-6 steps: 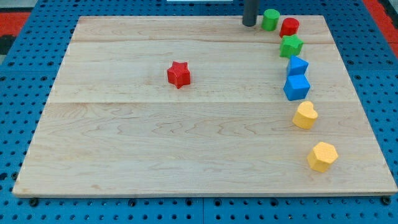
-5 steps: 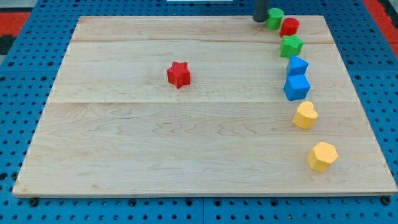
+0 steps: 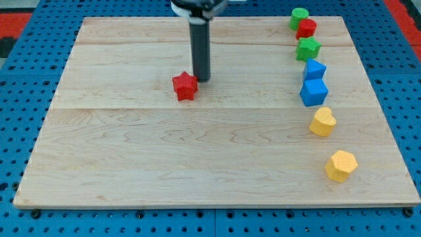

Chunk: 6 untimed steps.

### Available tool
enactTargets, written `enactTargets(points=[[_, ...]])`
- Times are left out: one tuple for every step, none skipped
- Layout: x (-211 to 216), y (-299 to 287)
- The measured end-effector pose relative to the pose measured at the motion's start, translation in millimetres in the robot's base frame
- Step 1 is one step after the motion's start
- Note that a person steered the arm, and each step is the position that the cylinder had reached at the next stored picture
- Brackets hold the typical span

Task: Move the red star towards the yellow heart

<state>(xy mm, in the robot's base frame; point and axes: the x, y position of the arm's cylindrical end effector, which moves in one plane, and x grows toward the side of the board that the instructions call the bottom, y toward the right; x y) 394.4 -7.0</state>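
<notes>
The red star (image 3: 185, 86) lies left of the board's middle. My tip (image 3: 202, 79) stands right beside it, on its upper right, touching or nearly touching it. The yellow heart (image 3: 322, 122) lies far off at the view's right, in a column of blocks along the right side. The rod rises from the tip to the view's top edge.
The column at the right holds, from the top: a green cylinder (image 3: 299, 18), a red cylinder (image 3: 306, 29), a green star (image 3: 308, 48), a blue block (image 3: 314, 70), a blue cube (image 3: 314, 92), then below the heart a yellow hexagon (image 3: 341, 165). The wooden board (image 3: 131, 171) lies on a blue pegboard.
My tip has swung from the top right, by the green cylinder, down and left to the red star. The star has shifted slightly down-left. The green cylinder has moved a little right.
</notes>
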Motion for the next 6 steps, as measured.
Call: enactTargets(points=[[43,15],[-7,5],[-46,-34],[-20,-82],[41,-46],[16,-39]])
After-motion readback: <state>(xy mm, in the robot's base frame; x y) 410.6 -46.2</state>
